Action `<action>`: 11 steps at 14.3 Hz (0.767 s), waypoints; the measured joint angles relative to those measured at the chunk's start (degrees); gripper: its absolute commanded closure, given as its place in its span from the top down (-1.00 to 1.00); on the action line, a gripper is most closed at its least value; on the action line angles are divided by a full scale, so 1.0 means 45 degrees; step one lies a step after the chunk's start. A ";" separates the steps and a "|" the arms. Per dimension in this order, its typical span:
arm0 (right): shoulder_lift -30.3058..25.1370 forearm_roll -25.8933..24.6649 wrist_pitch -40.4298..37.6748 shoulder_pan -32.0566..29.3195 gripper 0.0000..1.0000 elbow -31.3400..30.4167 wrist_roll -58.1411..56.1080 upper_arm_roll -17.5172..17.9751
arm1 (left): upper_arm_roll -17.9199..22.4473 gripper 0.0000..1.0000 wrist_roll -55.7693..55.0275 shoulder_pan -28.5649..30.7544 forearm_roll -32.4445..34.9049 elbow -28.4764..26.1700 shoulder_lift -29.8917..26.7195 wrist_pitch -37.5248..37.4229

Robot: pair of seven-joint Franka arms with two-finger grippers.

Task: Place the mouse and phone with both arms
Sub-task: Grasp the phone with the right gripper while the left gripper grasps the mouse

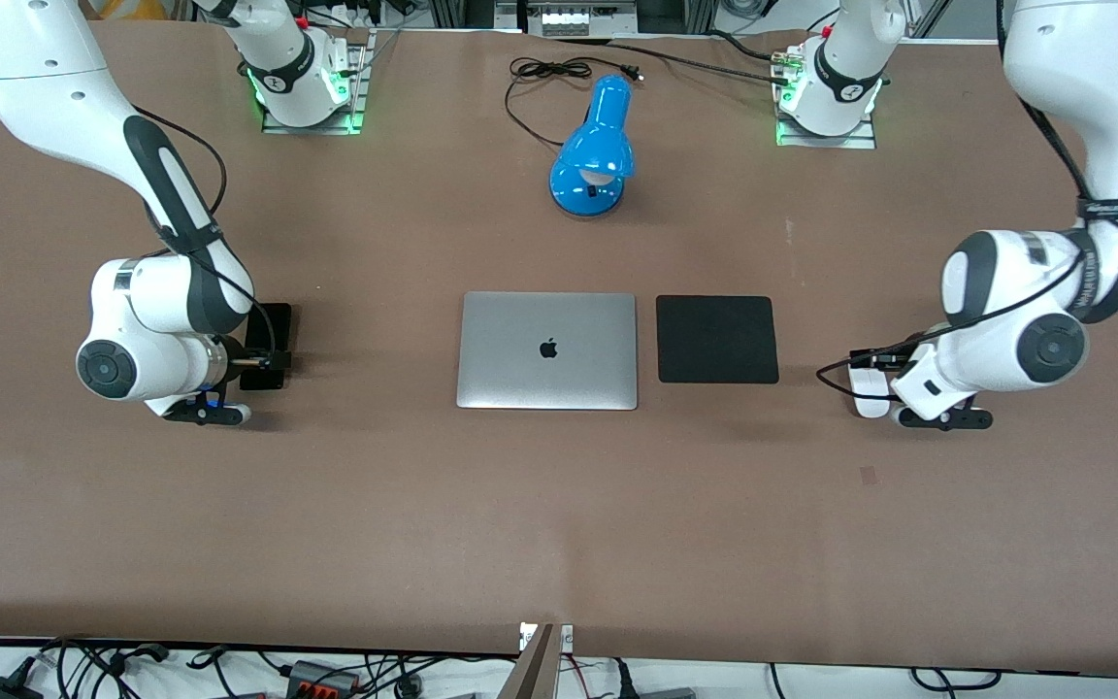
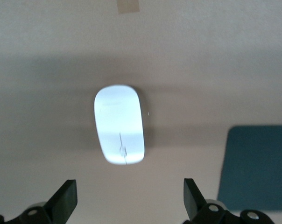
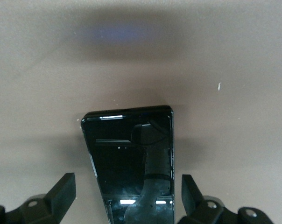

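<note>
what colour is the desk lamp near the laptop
Bright glossy blue, with a black cord. The desk lamp shows best in the front view.

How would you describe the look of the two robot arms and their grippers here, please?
Both arms are large, rounded and glossy white, with dark grey bands at the joints and round dark end caps. Thin black cables loop along the left arm and the right arm. The left gripper and the right gripper each carry two black, wedge-shaped fingers on a black body.

The right arm covers part of the phone (image 1: 266, 345); the left arm hides part of the mouse (image 1: 870, 396).
</note>
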 measured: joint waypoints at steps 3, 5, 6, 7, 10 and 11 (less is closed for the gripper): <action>-0.0024 0.0000 0.0025 -0.0006 1.00 -0.0117 0.0000 0.0000 | 0.0000 1.00 -0.0679 0.0001 0.0000 -0.1044 0.0069 0.2253; -0.0024 0.0000 0.0051 -0.0026 1.00 -0.0160 0.0000 0.0000 | 0.0000 1.00 -0.0894 0.0001 0.0000 -0.1565 0.0227 0.3596; -0.0025 0.0000 0.0071 -0.0045 1.00 -0.0181 0.0000 0.0000 | 0.0000 1.00 -0.0930 0.0003 0.0000 -0.1733 0.0337 0.4063; -0.0026 0.0000 0.0138 -0.0063 1.00 -0.0231 0.0000 -0.0003 | 0.0000 1.00 -0.0944 0.0012 0.0000 -0.1805 0.0437 0.4383; -0.0026 0.0000 0.0422 -0.0083 1.00 -0.0459 0.0000 -0.0018 | 0.0002 1.00 -0.0951 0.0032 0.0000 -0.1853 0.0612 0.4701; -0.0026 0.0000 0.0469 -0.0083 1.00 -0.0506 0.0000 -0.0018 | 0.0002 1.00 -0.0951 0.0034 0.0000 -0.1855 0.0640 0.4718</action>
